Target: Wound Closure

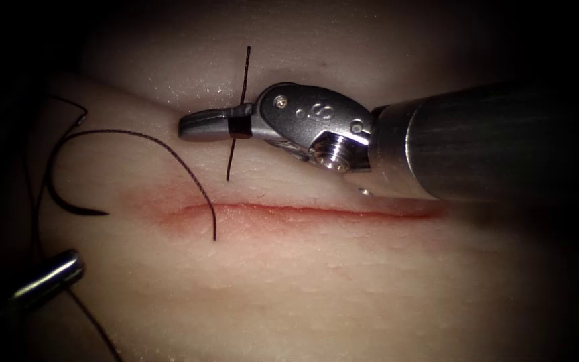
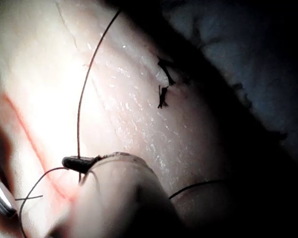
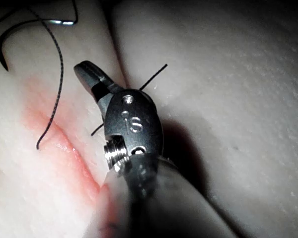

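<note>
The cut [image 1: 316, 210] runs across the pale tissue [image 1: 343, 281]. Just above it, my right tool [image 1: 194, 126] has its jaws shut, in front of a short loose piece of thread [image 1: 244, 74] that crosses behind them upright; the same piece [image 3: 155, 75] sticks out on both sides of the jaws [image 3: 87, 74]. The long thread [image 1: 142, 136] enters the tissue at the cut's left end and arcs away to the left. The dark curved needle [image 1: 61, 198] lies free on the tissue beyond that end, held by neither tool. My left tool [image 1: 48, 278] sits low at the left, its jaws [image 2: 72, 162] shut on the thread [image 2: 82, 99].
Red fluid stains the tissue around the cut's left end [image 1: 169, 214]. A finished knot with short cut ends [image 2: 163, 91] sits on a farther part of the tissue. More thread [image 1: 95, 328] trails past the left tool toward the front edge.
</note>
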Action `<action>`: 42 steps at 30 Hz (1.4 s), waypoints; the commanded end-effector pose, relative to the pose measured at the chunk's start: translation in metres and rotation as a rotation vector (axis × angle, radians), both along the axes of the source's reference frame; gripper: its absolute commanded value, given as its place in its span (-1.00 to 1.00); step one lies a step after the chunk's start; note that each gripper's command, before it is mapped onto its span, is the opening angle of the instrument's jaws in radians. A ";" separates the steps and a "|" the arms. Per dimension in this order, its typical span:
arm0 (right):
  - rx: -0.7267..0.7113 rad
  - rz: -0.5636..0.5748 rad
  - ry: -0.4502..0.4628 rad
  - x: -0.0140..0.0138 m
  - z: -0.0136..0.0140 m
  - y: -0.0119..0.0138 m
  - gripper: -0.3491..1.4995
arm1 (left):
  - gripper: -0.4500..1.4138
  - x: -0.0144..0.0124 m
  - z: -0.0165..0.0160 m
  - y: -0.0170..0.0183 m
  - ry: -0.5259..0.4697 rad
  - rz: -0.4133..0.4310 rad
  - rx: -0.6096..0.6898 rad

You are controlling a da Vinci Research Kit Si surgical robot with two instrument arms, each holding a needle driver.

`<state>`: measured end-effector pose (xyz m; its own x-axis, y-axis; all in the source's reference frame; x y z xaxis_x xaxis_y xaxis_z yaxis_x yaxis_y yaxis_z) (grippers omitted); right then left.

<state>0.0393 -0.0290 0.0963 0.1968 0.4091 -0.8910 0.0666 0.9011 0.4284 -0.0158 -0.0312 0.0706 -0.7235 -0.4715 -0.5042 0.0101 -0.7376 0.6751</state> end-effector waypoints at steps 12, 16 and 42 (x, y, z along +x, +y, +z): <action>0.025 -0.025 0.018 0.0044 0.0049 -0.0001 -1.00 | -1.00 -0.0012 -0.0008 -0.0009 -0.004 0.097 -0.019; 0.071 -0.047 0.085 0.0051 0.0055 -0.0019 -1.00 | -1.00 -0.0012 -0.0006 0.0001 -0.008 0.102 -0.017; 0.129 -0.003 0.265 0.0031 -0.0003 -0.0025 -1.00 | -1.00 -0.0025 0.0080 0.0028 -0.027 0.111 0.025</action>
